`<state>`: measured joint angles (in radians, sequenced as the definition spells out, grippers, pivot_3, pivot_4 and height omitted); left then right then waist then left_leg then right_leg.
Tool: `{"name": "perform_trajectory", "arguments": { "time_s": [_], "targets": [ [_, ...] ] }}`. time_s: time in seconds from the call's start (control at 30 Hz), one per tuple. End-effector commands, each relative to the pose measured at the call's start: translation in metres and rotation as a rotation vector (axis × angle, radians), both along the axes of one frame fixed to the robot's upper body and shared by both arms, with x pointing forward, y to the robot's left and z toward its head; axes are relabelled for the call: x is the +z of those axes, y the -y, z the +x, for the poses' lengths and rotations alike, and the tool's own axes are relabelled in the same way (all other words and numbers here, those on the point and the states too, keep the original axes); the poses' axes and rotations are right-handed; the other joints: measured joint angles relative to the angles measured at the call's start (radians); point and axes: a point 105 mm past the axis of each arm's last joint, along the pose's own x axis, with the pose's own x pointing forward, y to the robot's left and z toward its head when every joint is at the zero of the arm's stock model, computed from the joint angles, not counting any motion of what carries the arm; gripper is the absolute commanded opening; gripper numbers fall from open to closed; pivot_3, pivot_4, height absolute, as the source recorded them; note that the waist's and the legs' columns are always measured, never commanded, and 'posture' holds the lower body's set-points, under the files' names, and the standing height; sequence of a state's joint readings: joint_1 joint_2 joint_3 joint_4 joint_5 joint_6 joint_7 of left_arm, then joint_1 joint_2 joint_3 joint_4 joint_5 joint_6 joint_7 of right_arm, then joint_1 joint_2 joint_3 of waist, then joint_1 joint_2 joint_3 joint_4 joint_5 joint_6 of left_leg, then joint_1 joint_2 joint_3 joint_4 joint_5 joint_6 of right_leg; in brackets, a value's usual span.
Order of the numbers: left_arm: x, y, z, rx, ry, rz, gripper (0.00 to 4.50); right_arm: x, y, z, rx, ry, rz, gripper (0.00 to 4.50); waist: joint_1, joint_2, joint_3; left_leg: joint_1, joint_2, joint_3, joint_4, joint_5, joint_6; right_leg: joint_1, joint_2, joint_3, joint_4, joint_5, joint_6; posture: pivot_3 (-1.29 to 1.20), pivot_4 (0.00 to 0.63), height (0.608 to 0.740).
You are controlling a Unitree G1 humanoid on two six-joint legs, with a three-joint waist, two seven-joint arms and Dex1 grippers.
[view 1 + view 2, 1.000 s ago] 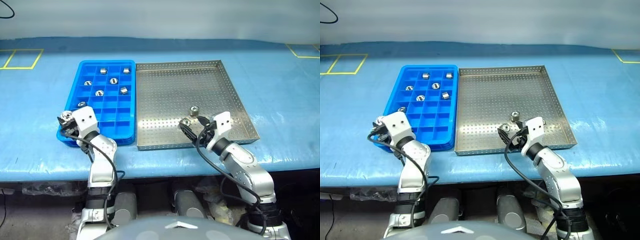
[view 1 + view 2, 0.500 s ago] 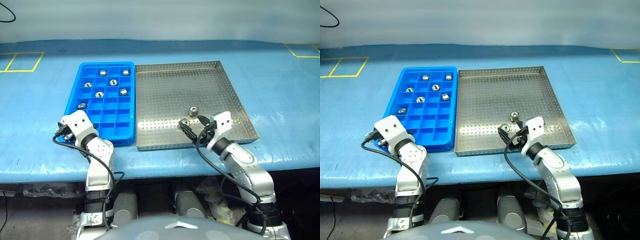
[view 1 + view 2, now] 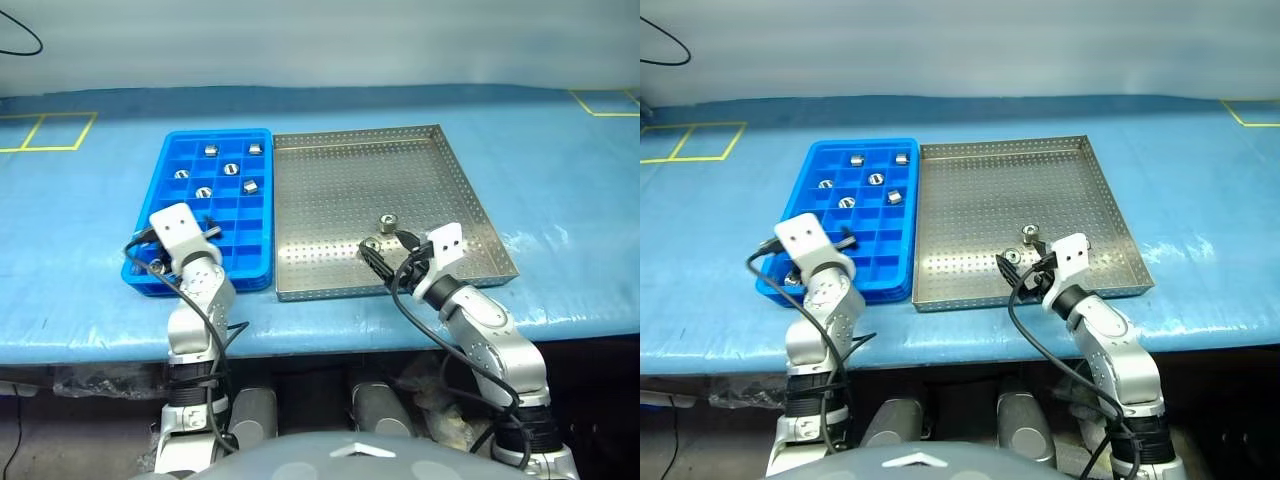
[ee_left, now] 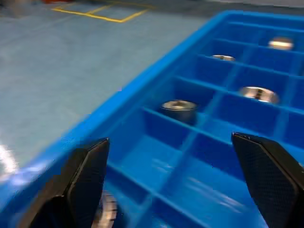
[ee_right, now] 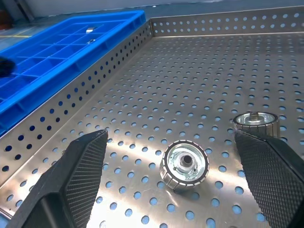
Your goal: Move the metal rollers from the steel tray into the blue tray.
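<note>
The steel tray point(image 3: 440, 170) holds two metal rollers, one point(image 3: 386, 222) farther in and one point(image 3: 370, 243) near its front rim. My right gripper point(image 3: 388, 251) is open low over the tray. The nearer roller point(image 5: 184, 164) lies on the floor between its fingers, untouched. The blue tray point(image 3: 166, 147) holds several rollers point(image 3: 230, 169) in its far compartments. My left gripper point(image 4: 175, 171) is open over the blue tray's front left part with nothing in it. One roller point(image 4: 107, 209) lies in a compartment by its finger, another point(image 4: 176, 107) two cells ahead.
Both trays sit side by side, touching, on a blue-covered table point(image 3: 560, 190). Yellow tape squares point(image 3: 50, 130) mark the cloth at the far left and far right. The table's front edge runs just below the trays.
My left gripper has opened and swung right and forward from the blue tray's front left corner to over its compartments. A roller now lies in the front left cell. The right arm kept still.
</note>
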<state>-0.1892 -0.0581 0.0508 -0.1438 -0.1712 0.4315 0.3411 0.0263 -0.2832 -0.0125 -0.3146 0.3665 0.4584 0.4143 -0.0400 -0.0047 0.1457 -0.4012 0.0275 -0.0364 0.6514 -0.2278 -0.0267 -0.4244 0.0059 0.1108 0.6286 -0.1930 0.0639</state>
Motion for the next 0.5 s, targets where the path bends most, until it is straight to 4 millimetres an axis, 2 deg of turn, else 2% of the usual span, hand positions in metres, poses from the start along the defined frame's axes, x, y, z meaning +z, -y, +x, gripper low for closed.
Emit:
{"name": "perform_trajectory", "arguments": {
  "time_s": [0.03, 0.13, 0.23, 0.33, 0.5],
  "targets": [
    [0.04, 0.059, 0.011, -0.39, 0.223, -0.066, 4.47, 0.017, 0.003, 0.002, -0.018, 0.064, 0.027, 4.5, -0.004, -0.007, 0.004, -0.003, 0.0, 0.0, 0.001, 0.003, 0.005, -0.002, 0.0, 0.0, -0.001, 0.0, 0.0, 0.02, 0.15, 0.74],
    [0.065, 0.098, 0.013, -0.671, 0.339, -0.084, 4.47, 0.021, 0.005, 0.001, -0.03, 0.067, 0.036, 4.5, -0.011, -0.01, 0.006, -0.01, -0.002, 0.0, 0.001, 0.002, 0.008, -0.006, 0.001, 0.005, -0.001, 0.003, 0.004, 0.0, 0.15, 0.74],
    [0.075, 0.125, 0.011, -0.867, 0.377, -0.098, 4.47, 0.022, 0.006, 0.001, -0.038, 0.068, 0.039, 4.5, -0.011, -0.01, 0.006, -0.01, -0.002, -0.002, -0.003, 0.001, 0.009, -0.008, 0.003, 0.007, -0.001, 0.003, 0.003, -0.02, 0.15, 0.74],
    [0.059, 0.155, 0.011, -1.043, 0.254, -0.067, 4.47, 0.024, 0.009, -0.001, -0.053, 0.071, 0.041, 4.5, -0.013, -0.01, 0.006, -0.01, -0.002, -0.002, -0.004, -0.002, 0.013, -0.007, 0.003, 0.007, -0.001, 0.001, 0.002, -0.04, 0.15, 0.74],
    [0.035, 0.171, 0.005, -1.179, 0.095, -0.04, 4.47, 0.025, 0.016, -0.005, -0.084, 0.067, 0.036, 4.5, -0.029, -0.01, 0.006, -0.01, -0.004, -0.002, -0.003, -0.004, 0.015, -0.006, 0.002, 0.008, -0.002, -0.001, 0.005, -0.07, 0.15, 0.74]
  ]
}}
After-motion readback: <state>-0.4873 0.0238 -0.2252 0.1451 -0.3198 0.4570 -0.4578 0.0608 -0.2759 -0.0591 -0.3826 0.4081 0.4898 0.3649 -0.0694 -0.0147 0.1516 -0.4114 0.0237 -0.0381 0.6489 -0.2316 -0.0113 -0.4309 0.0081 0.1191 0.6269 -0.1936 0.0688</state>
